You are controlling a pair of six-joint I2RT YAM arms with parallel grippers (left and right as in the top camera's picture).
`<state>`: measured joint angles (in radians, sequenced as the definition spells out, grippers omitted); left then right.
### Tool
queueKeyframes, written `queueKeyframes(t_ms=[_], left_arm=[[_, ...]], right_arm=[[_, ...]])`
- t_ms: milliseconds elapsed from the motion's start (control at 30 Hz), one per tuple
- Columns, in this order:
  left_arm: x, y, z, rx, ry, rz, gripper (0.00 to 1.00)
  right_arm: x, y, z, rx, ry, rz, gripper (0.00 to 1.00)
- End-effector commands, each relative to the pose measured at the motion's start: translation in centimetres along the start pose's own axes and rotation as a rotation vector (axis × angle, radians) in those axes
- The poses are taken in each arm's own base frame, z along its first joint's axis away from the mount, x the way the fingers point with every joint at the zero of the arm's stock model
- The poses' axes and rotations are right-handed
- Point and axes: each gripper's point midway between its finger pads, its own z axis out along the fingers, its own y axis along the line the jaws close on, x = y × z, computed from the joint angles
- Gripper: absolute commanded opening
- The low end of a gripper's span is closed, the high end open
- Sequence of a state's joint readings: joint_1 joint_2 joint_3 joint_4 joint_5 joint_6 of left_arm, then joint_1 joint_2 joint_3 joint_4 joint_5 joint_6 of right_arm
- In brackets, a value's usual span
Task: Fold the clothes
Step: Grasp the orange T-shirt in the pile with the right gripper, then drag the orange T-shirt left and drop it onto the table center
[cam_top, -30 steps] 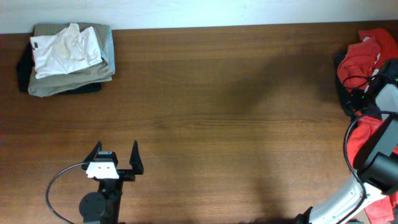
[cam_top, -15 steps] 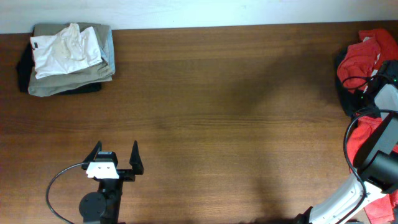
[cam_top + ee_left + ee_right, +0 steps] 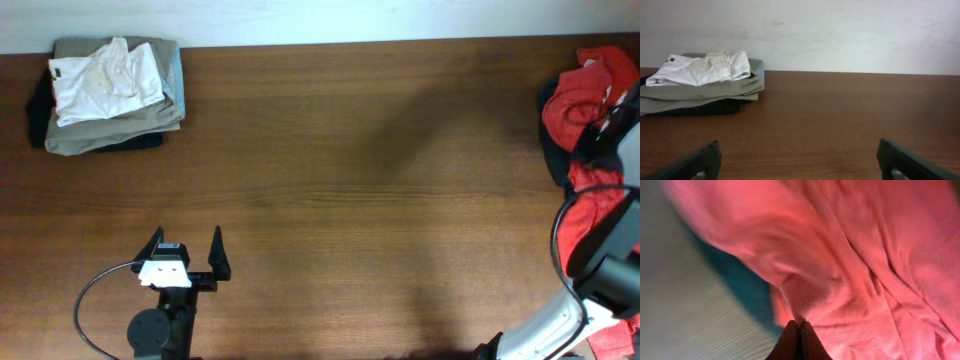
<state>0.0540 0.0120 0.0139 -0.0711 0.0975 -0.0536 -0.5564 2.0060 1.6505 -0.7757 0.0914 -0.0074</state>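
Note:
The clothes, a crumpled red-orange T-shirt (image 3: 572,100), lie bunched at the table's far right edge, partly cut off by the frame. In the right wrist view the shirt (image 3: 855,255) fills most of the picture, and my right gripper (image 3: 799,327) is shut with a fold of the red fabric pinched between its tips. In the overhead view that gripper is mostly hidden among the cloth and its own arm (image 3: 600,250). My left gripper (image 3: 186,238) stands open and empty near the front left, far from the shirt; its fingers (image 3: 700,162) frame bare wood.
A stack of folded khaki-grey garments with a white top (image 3: 105,80) on it sits at the back left corner, also in the left wrist view (image 3: 700,82). A dark cloth (image 3: 550,140) lies under the red shirt. A pale wall (image 3: 840,35) runs behind the table.
My right gripper has closed on the red shirt and shifted slightly toward the far right, bunching the fabric. The left arm has not moved.

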Motion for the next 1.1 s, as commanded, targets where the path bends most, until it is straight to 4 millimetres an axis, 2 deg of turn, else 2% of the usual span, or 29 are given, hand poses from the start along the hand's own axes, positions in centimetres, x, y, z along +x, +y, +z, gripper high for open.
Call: queueKeyframes(t_ms=[0,33,67,100,133,167,200,233,300,367,400,467,533,567,600,633,667,700,733,767,833,867,900,933,967,1067], left_arm=[[0.2,-0.1,0.0,0.003,0.001,0.001,0.99],[0.2,-0.1,0.0,0.003,0.001,0.001,0.99],[0.2,-0.1,0.0,0.003,0.001,0.001,0.99],[0.1,-0.1,0.0,0.003,0.001,0.001,0.99],[0.2,-0.1,0.0,0.003,0.001,0.001,0.99],[0.2,-0.1,0.0,0.003,0.001,0.001,0.99],[0.2,-0.1,0.0,0.003,0.001,0.001,0.99],[0.2,-0.1,0.0,0.003,0.001,0.001,0.99],[0.2,-0.1,0.0,0.003,0.001,0.001,0.99],[0.2,-0.1,0.0,0.003,0.001,0.001,0.99],[0.2,-0.1,0.0,0.003,0.001,0.001,0.99],[0.2,-0.1,0.0,0.003,0.001,0.001,0.99],[0.2,-0.1,0.0,0.003,0.001,0.001,0.99],[0.2,-0.1,0.0,0.003,0.001,0.001,0.99],[0.2,-0.1,0.0,0.003,0.001,0.001,0.99],[0.2,-0.1,0.0,0.003,0.001,0.001,0.99],[0.2,-0.1,0.0,0.003,0.001,0.001,0.99],[0.2,-0.1,0.0,0.003,0.001,0.001,0.99],[0.2,-0.1,0.0,0.003,0.001,0.001,0.99],[0.2,-0.1,0.0,0.003,0.001,0.001,0.99],[0.2,-0.1,0.0,0.003,0.001,0.001,0.99],[0.2,-0.1,0.0,0.003,0.001,0.001,0.99],[0.2,-0.1,0.0,0.003,0.001,0.001,0.99],[0.2,-0.1,0.0,0.003,0.001,0.001,0.99],[0.2,-0.1,0.0,0.003,0.001,0.001,0.99],[0.2,-0.1,0.0,0.003,0.001,0.001,0.99]], right_arm=[[-5.7,7.8,-10.8,-0.319,-0.235,-0.018,0.04],[-6.2,10.2,-13.1,-0.380,-0.268,-0.019,0.04],[-6.4,11.9,-14.5,-0.416,-0.286,-0.023,0.04],[-6.3,14.9,-16.3,-0.478,-0.303,-0.052,0.04],[-5.5,18.9,-18.3,-0.559,-0.310,-0.100,0.04],[-4.7,22.1,-19.5,-0.617,-0.309,-0.136,0.04],[-3.2,26.2,-20.8,-0.682,-0.299,-0.174,0.04],[-1.7,29.5,-21.8,-0.730,-0.290,-0.212,0.04],[2.7,37.8,-24.4,-0.860,-0.269,-0.297,0.04],[9.4,46.7,-27.2,-1.007,-0.236,-0.399,0.04],[11.7,48.9,-27.7,-1.043,-0.215,-0.425,0.04],[19.1,54.7,-28.8,-1.134,-0.146,-0.498,0.04],[27.2,58.7,-29.2,-1.191,-0.049,-0.568,0.04],[31.0,60.0,-29.4,-1.218,-0.017,-0.624,0.04],[34.5,60.8,-29.3,-1.225,0.012,-0.674,0.04],[36.8,61.1,-29.3,-1.227,0.027,-0.716,0.17],[38.3,61.2,-29.4,-1.225,0.027,-0.754,0.25],[38.8,61.1,-29.6,-1.225,0.000,-0.805,0.27],[38.4,61.0,-29.8,-1.222,-0.017,-0.814,0.30],[37.4,60.8,-29.9,-1.206,-0.040,-0.823,0.31],[34.2,59.6,-29.7,-1.119,-0.084,-0.803,0.31],[31.1,58.3,-29.3,-1.029,-0.118,-0.770,0.32],[28.8,57.2,-29.4,-0.978,-0.144,-0.776,0.47],[26.8,56.0,-29.5,-0.935,-0.158,-0.783,0.75],[23.9,53.8,-29.6,-0.881,-0.149,-0.785,0.99],[19.0,49.1,-28.6,-0.770,-0.087,-0.711,0.99]])
